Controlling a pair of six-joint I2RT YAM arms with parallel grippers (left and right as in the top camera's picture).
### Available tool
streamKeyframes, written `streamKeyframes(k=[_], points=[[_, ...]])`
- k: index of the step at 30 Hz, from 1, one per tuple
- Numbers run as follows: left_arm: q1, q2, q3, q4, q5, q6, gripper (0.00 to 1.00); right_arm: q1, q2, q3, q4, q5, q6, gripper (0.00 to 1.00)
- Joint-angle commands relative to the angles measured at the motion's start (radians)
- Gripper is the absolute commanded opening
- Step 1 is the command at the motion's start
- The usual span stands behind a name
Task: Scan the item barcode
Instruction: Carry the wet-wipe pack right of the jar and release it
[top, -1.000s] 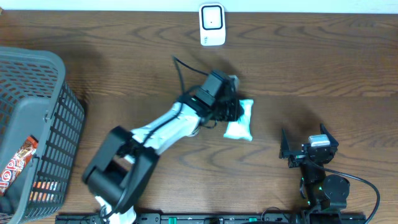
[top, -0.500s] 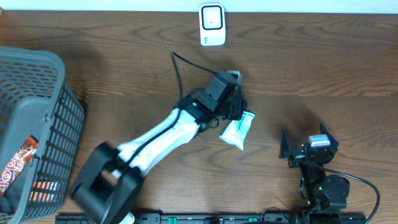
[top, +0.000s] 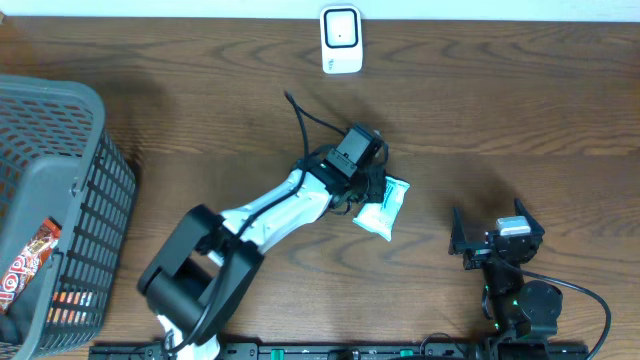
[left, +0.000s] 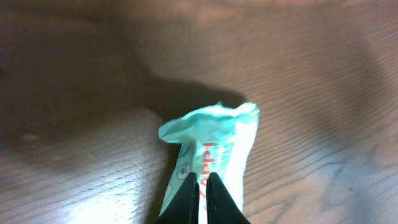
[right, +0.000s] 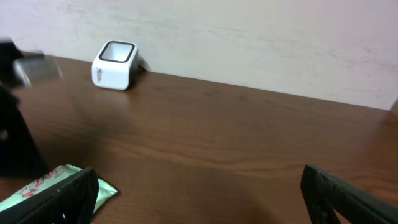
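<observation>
On grained wood (top: 520, 110), crinkled mint-green packet (top: 388, 208)

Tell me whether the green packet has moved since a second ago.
Yes. The green packet has shifted slightly down the overhead view, farther from the white scanner, and turned askew.
</observation>
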Motion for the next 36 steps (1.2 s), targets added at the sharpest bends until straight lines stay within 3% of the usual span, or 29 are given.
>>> streamKeyframes(k=[1,8,13,21,26,27,28,32,34,36], points=[[-0.013,0.077,0.006,0.002,0.093,-0.015,0.07,0.016,-0.001,-0.001,-0.003,-0.002,0.011,0.99],[-0.049,0.205,0.006,0.001,0.09,-0.018,0.07,0.016,-0.001,-0.001,-0.003,-0.002,0.011,0.99],[-0.045,0.181,0.008,-0.005,0.064,-0.011,0.07,0.016,-0.001,-0.001,-0.003,-0.002,0.011,0.99],[0.029,-0.134,0.014,-0.045,-0.073,0.026,0.07,0.016,-0.001,-0.001,-0.003,-0.002,0.011,0.99],[0.1,-0.374,0.016,-0.08,-0.076,0.103,0.08,0.016,-0.001,-0.001,-0.003,-0.002,0.011,0.99],[0.116,-0.425,0.019,-0.089,-0.076,0.122,0.12,0.016,-0.001,-0.001,-0.003,-0.002,0.011,0.99],[0.144,-0.5,0.023,-0.098,-0.076,0.155,0.32,0.016,-0.001,-0.001,-0.003,-0.002,0.011,0.99],[0.258,-0.713,0.029,-0.152,-0.14,0.2,0.75,0.016,-0.001,-0.001,-0.003,-0.002,0.011,0.99],[0.389,-0.853,0.029,-0.223,-0.28,0.198,0.84,0.016,-0.001,-0.001,-0.003,-0.002,0.011,0.99],[0.499,-0.927,0.029,-0.275,-0.394,0.16,0.84,0.016,-0.001,-0.001,-0.003,-0.002,0.011,0.99]])
